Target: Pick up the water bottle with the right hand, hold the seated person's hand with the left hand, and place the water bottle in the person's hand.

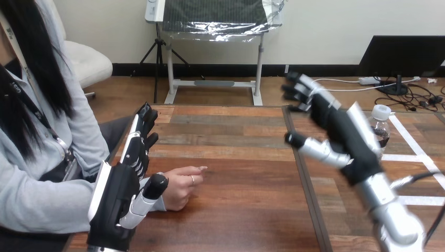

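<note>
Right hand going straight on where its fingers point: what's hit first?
Probably nothing: the right hand points its open fingers forward-left over the table. The water bottle stands to its right, outside that line; depth is unclear.

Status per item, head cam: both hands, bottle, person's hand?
left hand: open, fingers straight, standing on edge beside the person's hand; contact unclear.
right hand: open, up off the table, holding nothing.
water bottle: upright, cap on, not grasped, partly hidden behind the right hand.
person's hand: resting on the table, loosely curled, empty.
</note>
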You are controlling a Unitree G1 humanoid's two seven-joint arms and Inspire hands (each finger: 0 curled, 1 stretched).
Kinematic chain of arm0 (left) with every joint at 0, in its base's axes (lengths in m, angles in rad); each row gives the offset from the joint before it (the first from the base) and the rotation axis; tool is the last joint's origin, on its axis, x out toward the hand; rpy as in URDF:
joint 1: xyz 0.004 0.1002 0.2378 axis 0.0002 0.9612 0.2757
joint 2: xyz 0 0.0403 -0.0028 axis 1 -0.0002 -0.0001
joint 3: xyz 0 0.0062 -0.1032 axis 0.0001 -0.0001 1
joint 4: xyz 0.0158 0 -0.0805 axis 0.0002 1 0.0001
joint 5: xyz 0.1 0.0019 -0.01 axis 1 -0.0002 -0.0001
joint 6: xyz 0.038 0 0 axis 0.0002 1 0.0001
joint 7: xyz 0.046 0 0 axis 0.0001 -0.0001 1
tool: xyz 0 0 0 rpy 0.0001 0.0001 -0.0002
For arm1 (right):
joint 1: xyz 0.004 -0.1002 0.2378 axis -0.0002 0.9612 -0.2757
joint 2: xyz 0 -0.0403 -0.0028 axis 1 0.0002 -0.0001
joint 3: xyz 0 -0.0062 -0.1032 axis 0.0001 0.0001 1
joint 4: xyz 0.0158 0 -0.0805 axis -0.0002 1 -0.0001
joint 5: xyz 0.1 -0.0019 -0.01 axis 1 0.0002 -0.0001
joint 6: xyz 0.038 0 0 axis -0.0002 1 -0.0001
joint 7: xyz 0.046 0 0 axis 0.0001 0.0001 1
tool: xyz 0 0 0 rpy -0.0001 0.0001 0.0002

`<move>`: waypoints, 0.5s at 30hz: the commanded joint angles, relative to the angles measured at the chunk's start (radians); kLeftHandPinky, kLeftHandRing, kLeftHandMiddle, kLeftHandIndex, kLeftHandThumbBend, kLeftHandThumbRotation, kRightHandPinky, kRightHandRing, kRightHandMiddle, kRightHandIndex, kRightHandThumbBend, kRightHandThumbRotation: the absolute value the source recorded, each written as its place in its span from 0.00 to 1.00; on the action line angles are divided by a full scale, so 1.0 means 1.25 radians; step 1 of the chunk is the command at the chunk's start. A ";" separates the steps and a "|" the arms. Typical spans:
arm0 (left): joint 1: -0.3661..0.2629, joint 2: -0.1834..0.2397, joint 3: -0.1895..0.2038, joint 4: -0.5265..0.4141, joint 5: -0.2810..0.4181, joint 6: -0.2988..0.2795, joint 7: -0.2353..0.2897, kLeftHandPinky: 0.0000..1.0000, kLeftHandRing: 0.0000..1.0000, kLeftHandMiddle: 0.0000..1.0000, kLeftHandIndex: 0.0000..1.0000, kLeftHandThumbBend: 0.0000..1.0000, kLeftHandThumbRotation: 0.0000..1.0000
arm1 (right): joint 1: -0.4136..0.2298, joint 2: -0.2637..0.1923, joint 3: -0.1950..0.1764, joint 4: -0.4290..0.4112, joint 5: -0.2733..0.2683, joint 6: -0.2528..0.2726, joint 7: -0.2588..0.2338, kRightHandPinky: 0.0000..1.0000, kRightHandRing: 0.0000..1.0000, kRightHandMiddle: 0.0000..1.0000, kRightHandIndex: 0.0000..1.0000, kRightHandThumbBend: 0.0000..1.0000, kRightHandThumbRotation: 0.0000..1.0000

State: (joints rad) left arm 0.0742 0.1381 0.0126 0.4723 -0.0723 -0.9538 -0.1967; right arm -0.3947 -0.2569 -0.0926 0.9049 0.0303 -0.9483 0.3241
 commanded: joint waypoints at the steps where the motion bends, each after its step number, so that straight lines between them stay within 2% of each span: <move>1: -0.037 -0.008 0.004 -0.020 0.005 -0.010 0.005 0.96 1.00 1.00 1.00 1.00 0.89 | -0.178 -0.063 -0.044 0.017 -0.014 -0.037 -0.066 0.81 0.85 0.86 0.89 1.00 0.61; 11: -0.034 -0.011 0.005 -0.020 0.005 -0.012 0.008 0.96 1.00 1.00 1.00 1.00 0.89 | -0.246 -0.112 -0.056 0.039 -0.007 0.006 -0.101 0.84 0.88 0.87 0.90 1.00 0.56; 15: -0.033 -0.011 0.004 -0.019 0.000 -0.014 0.004 0.96 1.00 1.00 1.00 1.00 0.89 | -0.267 -0.126 -0.058 0.051 -0.012 0.006 -0.113 0.86 0.89 0.87 0.89 1.00 0.54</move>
State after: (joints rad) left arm 0.0791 0.1380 0.0127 0.4724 -0.0712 -0.9538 -0.1961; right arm -0.5177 -0.3490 -0.1133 0.9485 0.0047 -0.9416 0.2386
